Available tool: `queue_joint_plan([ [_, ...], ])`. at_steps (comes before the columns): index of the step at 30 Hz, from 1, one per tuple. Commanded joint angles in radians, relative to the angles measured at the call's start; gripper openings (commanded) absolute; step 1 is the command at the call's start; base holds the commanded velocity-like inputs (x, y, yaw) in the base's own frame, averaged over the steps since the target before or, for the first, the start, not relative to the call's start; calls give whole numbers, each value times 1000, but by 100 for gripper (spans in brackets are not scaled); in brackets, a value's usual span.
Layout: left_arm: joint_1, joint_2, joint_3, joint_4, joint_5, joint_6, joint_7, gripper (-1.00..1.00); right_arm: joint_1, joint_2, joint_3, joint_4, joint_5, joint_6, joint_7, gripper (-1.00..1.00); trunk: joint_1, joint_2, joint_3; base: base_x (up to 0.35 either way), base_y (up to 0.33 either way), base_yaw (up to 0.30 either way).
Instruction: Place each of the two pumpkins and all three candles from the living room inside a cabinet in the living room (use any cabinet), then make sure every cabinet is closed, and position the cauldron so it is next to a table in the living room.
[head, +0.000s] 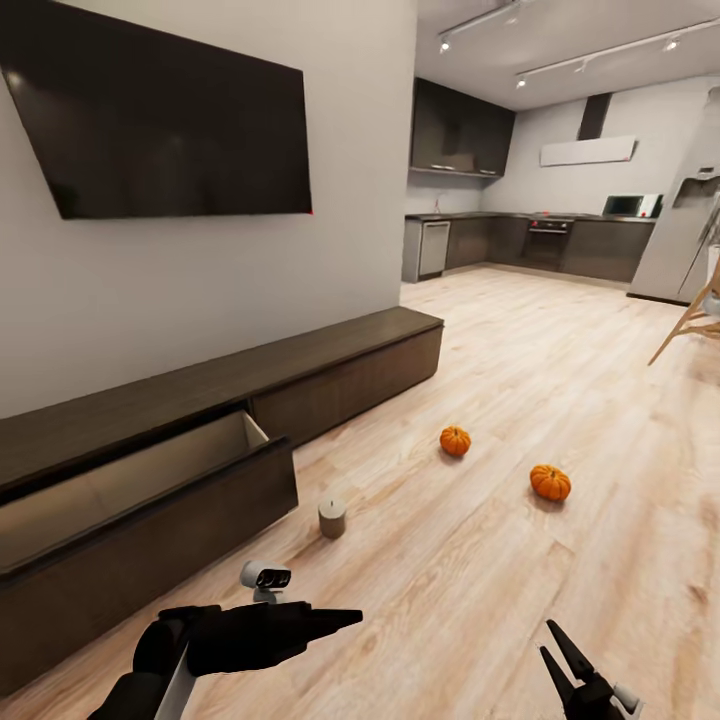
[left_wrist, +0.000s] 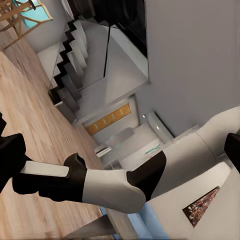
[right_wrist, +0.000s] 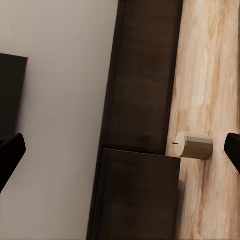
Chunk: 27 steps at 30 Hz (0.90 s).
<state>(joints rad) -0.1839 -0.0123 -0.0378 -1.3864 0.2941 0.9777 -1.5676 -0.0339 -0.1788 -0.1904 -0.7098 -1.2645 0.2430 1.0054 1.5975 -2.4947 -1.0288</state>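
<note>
Candle on floor, beyond left tool.

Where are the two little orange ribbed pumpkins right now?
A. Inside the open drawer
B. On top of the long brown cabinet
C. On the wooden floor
C: both small orange ribbed pumpkins sit on the pale wooden floor, apart from the long dark-brown cabinet.

The pale wood floor carries two pumpkins and one candle.
</note>
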Motion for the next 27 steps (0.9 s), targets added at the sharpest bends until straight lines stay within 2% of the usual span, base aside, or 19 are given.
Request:
queue_joint_plan([
  [1,0,0,0,0,0,10,-3,100,-1,-1,0,2,-9,10,2,100,0,0,0,0,0,-206],
  [11,0,3,18,2,-3,10,-3,100,0,-5,0,6,-9,10,1,100,0,0,9,0,0,-149],
  [13,0,4,47,6,-4,10,-3,100,0,-5,0,6,-9,10,1,100,0,0,9,0,0,-26],
  [16,-3,6,112,10,-17,10,-3,100,0,-6,-1,6,-9,10,1,100,0,0,9,0,0,-9],
  [18,-7,9,133,11,-25,11,11,100,0,-6,-1,6,-9,10,1,100,0,0,9,0,0,-4],
  [20,-10,10,171,11,-30,12,150,100,0,-7,-1,8,-9,9,0,100,0,0,9,0,0,-1],
  [22,-12,6,193,6,-30,13,282,100,-1,-6,-1,21,-9,9,-5,100,0,0,9,0,0,0],
  [24,-14,2,204,2,-29,12,419,100,0,-5,-2,36,-9,10,-9,100,0,0,9,0,0,0],
  [25,-14,2,206,1,-28,11,452,100,-1,-5,-2,38,-9,9,-10,100,0,0,9,0,0,0],
  [27,-15,-3,209,-2,-25,9,582,100,0,-4,-2,45,-8,10,-14,100,0,0,9,0,0,0],
])
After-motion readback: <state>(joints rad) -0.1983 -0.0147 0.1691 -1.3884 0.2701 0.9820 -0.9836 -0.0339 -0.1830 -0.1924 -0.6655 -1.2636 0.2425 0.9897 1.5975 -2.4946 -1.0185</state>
